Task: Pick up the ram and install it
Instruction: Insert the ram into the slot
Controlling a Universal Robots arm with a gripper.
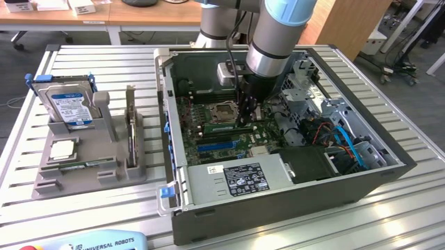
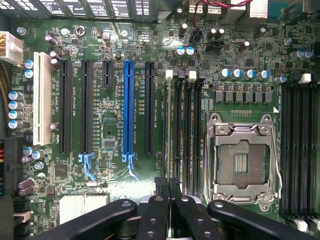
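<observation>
My gripper [image 1: 245, 121] reaches down into the open computer case [image 1: 389, 172], just beside the processor socket [image 2: 241, 162]. In the wrist view its black fingers [image 2: 159, 200] stand pressed together over the memory slots [image 2: 187, 135]. The ram [image 2: 168, 130] appears edge-on as a thin strip between the fingertips. It runs along the slot farthest from the socket, up to a white latch [image 2: 169, 74]. Whether it is seated or just above the slot I cannot tell. In the exterior view a green stick [image 1: 222, 126] lies under the fingers.
To the exterior view's left of the case, a grey holder [image 1: 104, 182] carries a hard drive [image 1: 70, 107], a square silver chip [image 1: 62, 150], an upright card [image 1: 130, 125] and a thin green strip [image 1: 87, 164]. Blue and black expansion slots [image 2: 127, 107] lie beside the memory slots. Cables and the power supply [image 1: 240, 179] crowd the case.
</observation>
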